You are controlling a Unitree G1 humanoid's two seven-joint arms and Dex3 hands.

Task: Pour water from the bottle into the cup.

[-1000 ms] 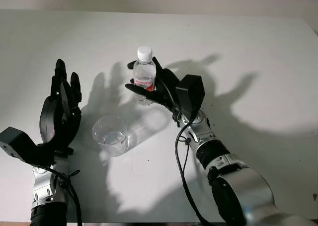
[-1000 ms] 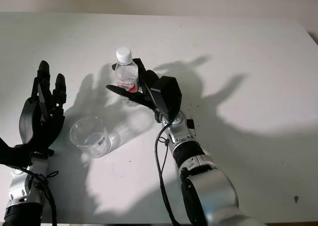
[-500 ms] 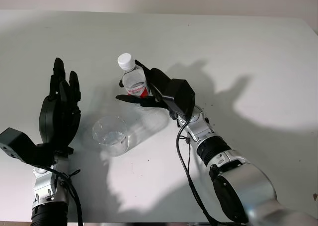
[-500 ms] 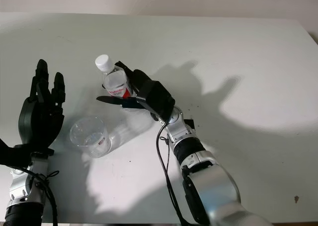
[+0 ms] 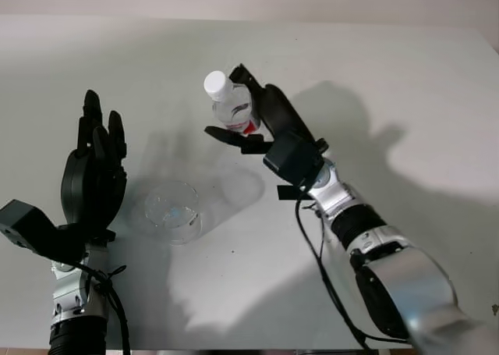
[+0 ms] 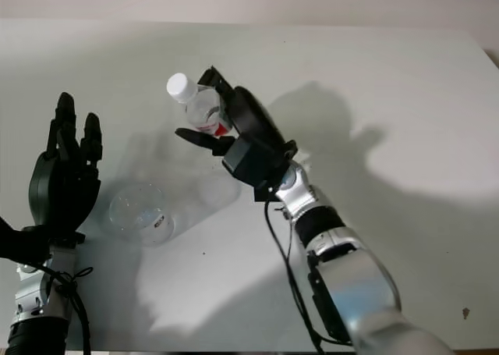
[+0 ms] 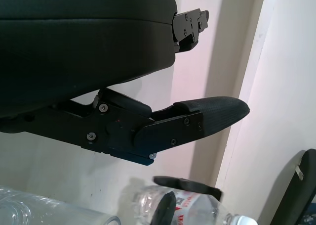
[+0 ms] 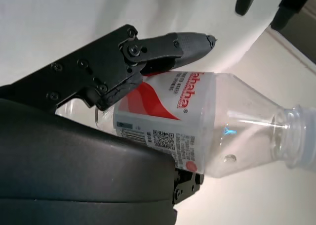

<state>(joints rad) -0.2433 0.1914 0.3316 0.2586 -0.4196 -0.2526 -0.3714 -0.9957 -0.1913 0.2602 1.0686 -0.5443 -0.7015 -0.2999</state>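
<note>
Lifted since before, the capped bottle [image 5: 233, 105] tilts leftward, clasped by the right hand [image 5: 269, 129].

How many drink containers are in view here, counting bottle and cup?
2. The bottle, white cap on, is tilted and lifted off the table in the right hand. The clear cup stands on the table beside the open left hand.

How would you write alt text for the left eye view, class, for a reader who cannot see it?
The right hand holds a small clear bottle with a white cap and red label, lifted and tilted toward the left above a white table. A clear cup stands nearer the robot, and the open left hand is raised beside it.
</note>
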